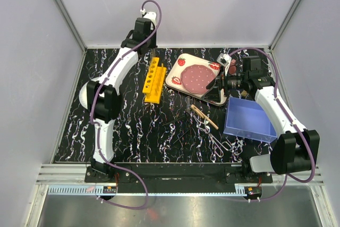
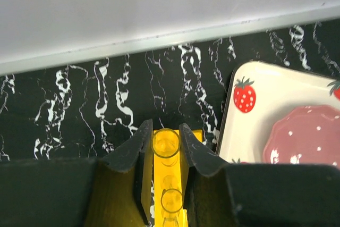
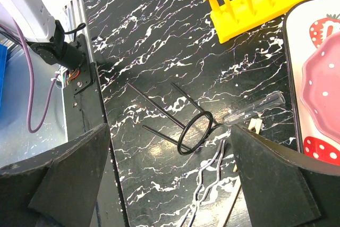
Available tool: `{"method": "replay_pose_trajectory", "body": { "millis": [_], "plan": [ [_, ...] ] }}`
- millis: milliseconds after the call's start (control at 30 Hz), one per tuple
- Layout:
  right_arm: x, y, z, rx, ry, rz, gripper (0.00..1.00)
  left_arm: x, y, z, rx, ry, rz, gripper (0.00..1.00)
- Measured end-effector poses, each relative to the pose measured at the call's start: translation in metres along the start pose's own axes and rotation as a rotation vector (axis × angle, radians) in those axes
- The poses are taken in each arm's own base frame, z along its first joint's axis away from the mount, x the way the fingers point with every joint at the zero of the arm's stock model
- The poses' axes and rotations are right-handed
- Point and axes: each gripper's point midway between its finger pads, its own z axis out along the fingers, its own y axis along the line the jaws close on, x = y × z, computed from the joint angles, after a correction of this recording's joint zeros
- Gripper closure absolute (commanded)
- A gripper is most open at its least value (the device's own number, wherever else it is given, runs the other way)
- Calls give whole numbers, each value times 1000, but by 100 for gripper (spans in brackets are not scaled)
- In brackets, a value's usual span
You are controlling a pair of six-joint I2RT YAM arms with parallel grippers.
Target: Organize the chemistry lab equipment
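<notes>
Clear glass tube (image 2: 166,143): upright at far end of yellow holed plastic rack (image 1: 154,82), pinched between fingers of my left gripper (image 2: 166,131). My right gripper (image 3: 170,134): well right of rack, jaws spread wide, grasping nothing. Thin black rods (image 3: 159,110): flat on table, near-right of rack.

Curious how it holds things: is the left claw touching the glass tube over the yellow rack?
Touching. Left wrist view: the left claw presses the glass tube from both sides, no gap.
</notes>
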Motion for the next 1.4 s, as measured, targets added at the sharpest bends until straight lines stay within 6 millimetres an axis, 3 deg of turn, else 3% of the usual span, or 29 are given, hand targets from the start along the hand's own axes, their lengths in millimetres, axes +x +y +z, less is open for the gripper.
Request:
{"method": "replay_pose_trajectory", "body": {
  "millis": [200, 300, 767, 1400],
  "plan": [
    [0, 0, 0, 0, 0, 0, 0, 42, 3, 10, -9, 85, 16, 82],
    [0, 0, 0, 0, 0, 1, 0, 52, 4, 12, -11, 107, 19, 82],
    [1, -1, -1, 3, -1, 1, 0, 54, 4, 16, -7, 66, 13, 81],
    [2, -2, 0, 3, 1, 4, 0, 57, 7, 2, -7, 21, -25, 82]
  ]
}}
